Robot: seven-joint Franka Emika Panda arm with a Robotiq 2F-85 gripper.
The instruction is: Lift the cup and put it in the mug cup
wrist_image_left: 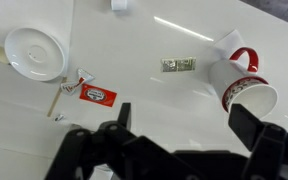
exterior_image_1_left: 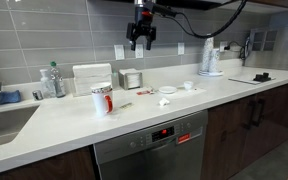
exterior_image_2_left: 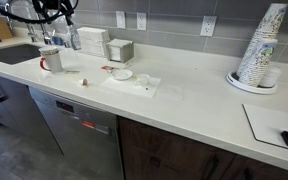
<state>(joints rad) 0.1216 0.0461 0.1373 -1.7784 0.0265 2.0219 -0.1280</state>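
The white mug (exterior_image_1_left: 105,103) stands on the white counter, also in an exterior view (exterior_image_2_left: 48,63) and at the right of the wrist view (wrist_image_left: 234,88), handle (wrist_image_left: 247,58) showing. The pale cup (wrist_image_left: 259,100) with a red-printed rim appears to sit inside the mug, sticking out above it (exterior_image_1_left: 100,92). My gripper (exterior_image_1_left: 141,38) hangs high above the counter, up and to the right of the mug, open and empty. Its two dark fingers frame bare counter in the wrist view (wrist_image_left: 184,125), with the mug beside the right finger.
A white saucer (wrist_image_left: 36,50), a red sauce packet (wrist_image_left: 97,95) and a small foil packet (wrist_image_left: 178,65) lie on the counter. A napkin box (exterior_image_1_left: 92,78), a silvery container (exterior_image_1_left: 132,79), bottles (exterior_image_1_left: 52,80) and a sink (exterior_image_1_left: 4,120) stand nearby. A tall stack of white cups (exterior_image_2_left: 259,50) stands far off.
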